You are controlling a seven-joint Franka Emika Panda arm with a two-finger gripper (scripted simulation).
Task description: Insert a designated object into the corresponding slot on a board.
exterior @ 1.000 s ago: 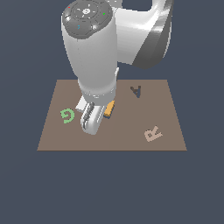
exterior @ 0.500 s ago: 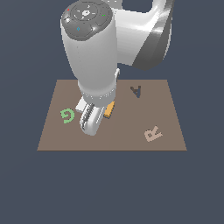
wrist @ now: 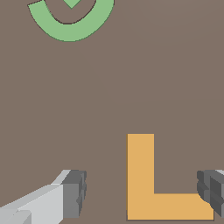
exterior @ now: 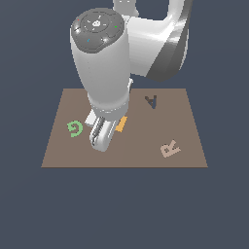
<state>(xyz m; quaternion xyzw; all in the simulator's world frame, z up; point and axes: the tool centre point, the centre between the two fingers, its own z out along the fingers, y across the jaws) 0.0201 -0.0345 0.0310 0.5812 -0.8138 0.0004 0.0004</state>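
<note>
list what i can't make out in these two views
- Orange L piece: exterior view shows only a sliver beside the arm.
- L-shaped slot: filled by the orange L, its inside hidden.
- Green G: cut off by the wrist view's edge.
- Gripper: fingertips partly cut off; contact with the piece unclear.

A bulky robot arm (exterior: pixel 104 63) is seen, made of smooth, rounded white shells with a glossy finish and a darker grey shaded band at the curved joint behind. Its nearest segment is capped by a dark grey round disc (exterior: pixel 97 25) marked with raised ridges, small pale dots and tiny green and red spots. In the wrist view, the gripper (wrist: pixel 142 192) is shown with pale grey-white fingers (wrist: pixel 39 201) ending in darker grey, blocky, ridged pads (wrist: pixel 75 192).
</note>
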